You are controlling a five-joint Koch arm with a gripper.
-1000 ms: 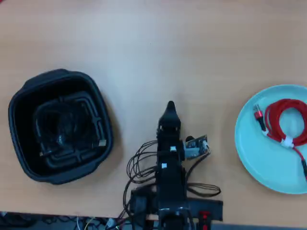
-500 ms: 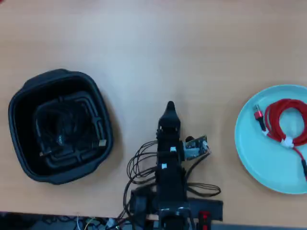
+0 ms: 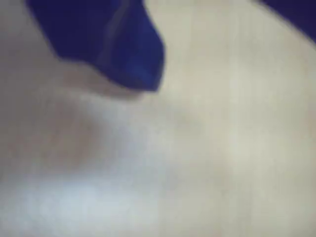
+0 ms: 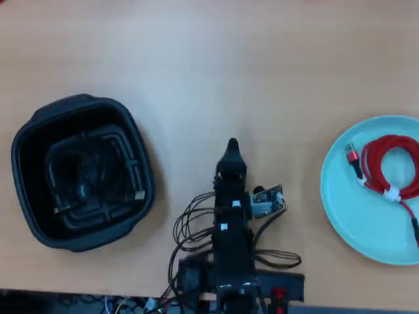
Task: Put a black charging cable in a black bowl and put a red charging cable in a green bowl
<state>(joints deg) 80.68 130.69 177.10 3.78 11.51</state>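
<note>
The arm and its wires separate black bowl (image 4: 26,140) from green bowl (image 4: 340,209); we cannot tell the gripper (image 4: 232,145) aperture.

In the overhead view the arm (image 4: 230,222) sits at the bottom middle of the tabletop (image 4: 249,65), its claw (image 4: 232,145) pointing up the picture. The black bowl (image 4: 26,196) lies well to its left with the black cable (image 4: 82,173) inside. The green bowl (image 4: 353,203) lies at the right edge, the red cable (image 4: 383,163) in it.
</note>
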